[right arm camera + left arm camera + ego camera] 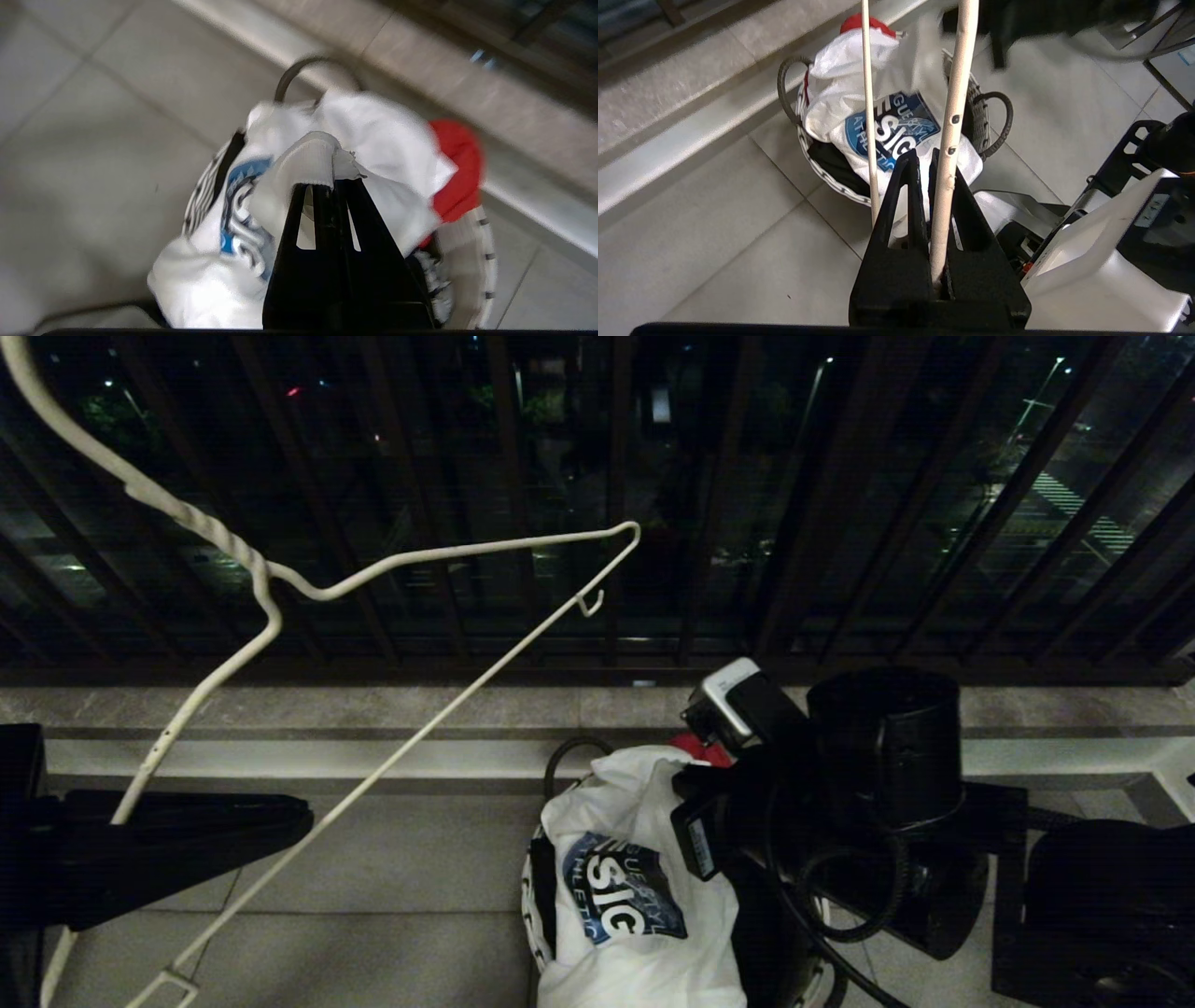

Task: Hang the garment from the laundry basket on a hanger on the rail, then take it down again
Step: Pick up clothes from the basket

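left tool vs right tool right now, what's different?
Load: the left tool is shut on the white wire hanger; the right tool is shut on a fold of the white T-shirt.
Place: the left tool is off to the side over bare floor tiles; the right tool is over the laundry basket.
Grip material: rigid wire in the left tool, soft cloth in the right tool.
Shared: both black, both shut and holding.

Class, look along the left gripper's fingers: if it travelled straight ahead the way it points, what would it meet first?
Probably the white T-shirt heaped in the laundry basket. The left gripper, shut on the wire hanger, points down towards it, though depth is hard to judge.
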